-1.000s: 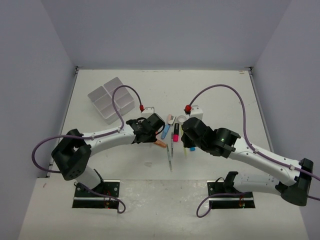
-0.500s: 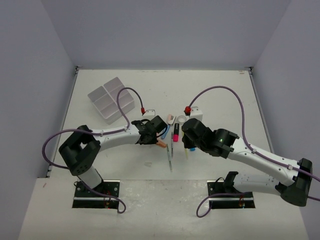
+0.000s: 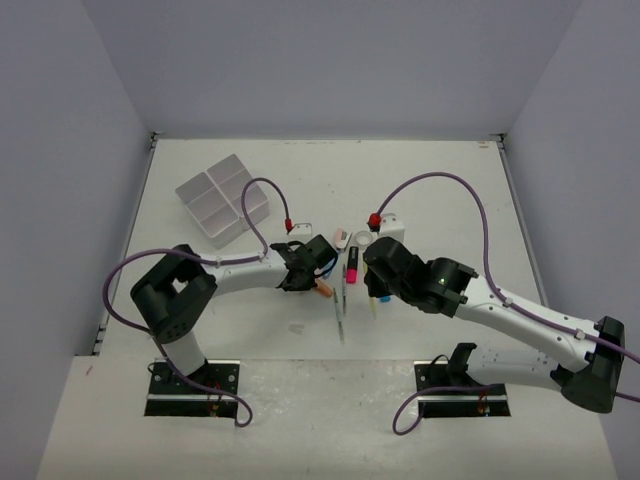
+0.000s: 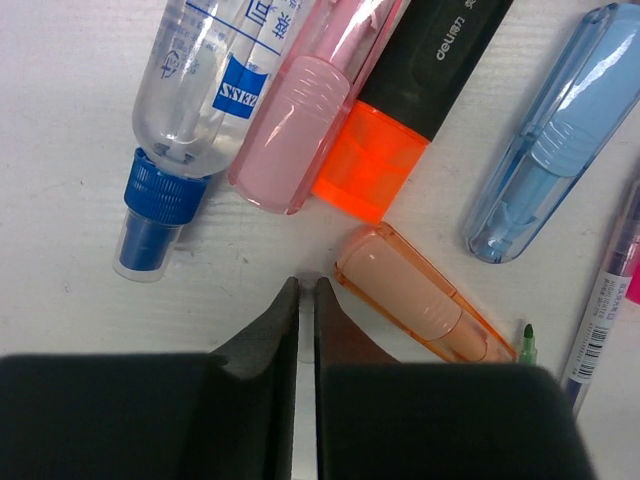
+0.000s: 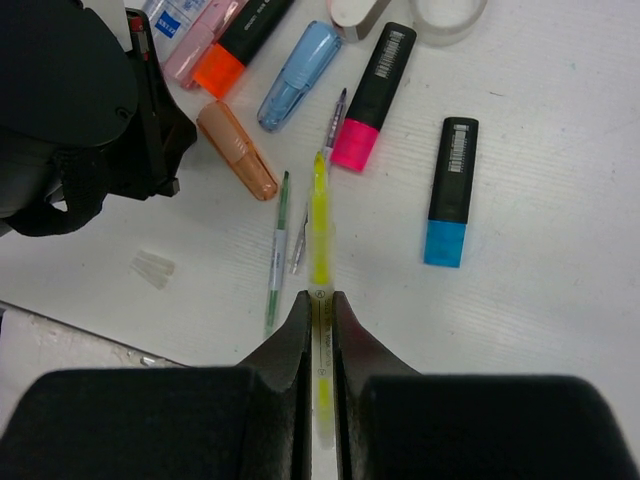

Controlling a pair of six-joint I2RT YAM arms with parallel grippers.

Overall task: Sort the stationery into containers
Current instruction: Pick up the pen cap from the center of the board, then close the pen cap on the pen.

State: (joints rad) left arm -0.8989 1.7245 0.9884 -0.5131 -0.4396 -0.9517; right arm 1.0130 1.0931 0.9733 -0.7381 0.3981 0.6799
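The left gripper (image 4: 307,286) is closed on a small clear thing. The peach highlighter (image 4: 420,305) lies just right of its tips and the orange highlighter (image 4: 395,130) just ahead, both on the worktop (image 4: 60,290). The right gripper (image 5: 320,300) pinches the yellow pen (image 5: 320,220), which pokes out ahead of its tips. The divided tray (image 3: 222,198) sits well apart from both grippers.

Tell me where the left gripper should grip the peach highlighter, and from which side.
Grip the peach highlighter across its mid-body, from straight above, jaws square to its long axis. It lies flat and slanted, with bare table along both long sides; only its rounded end nears the orange highlighter. The left gripper is shut: open first.
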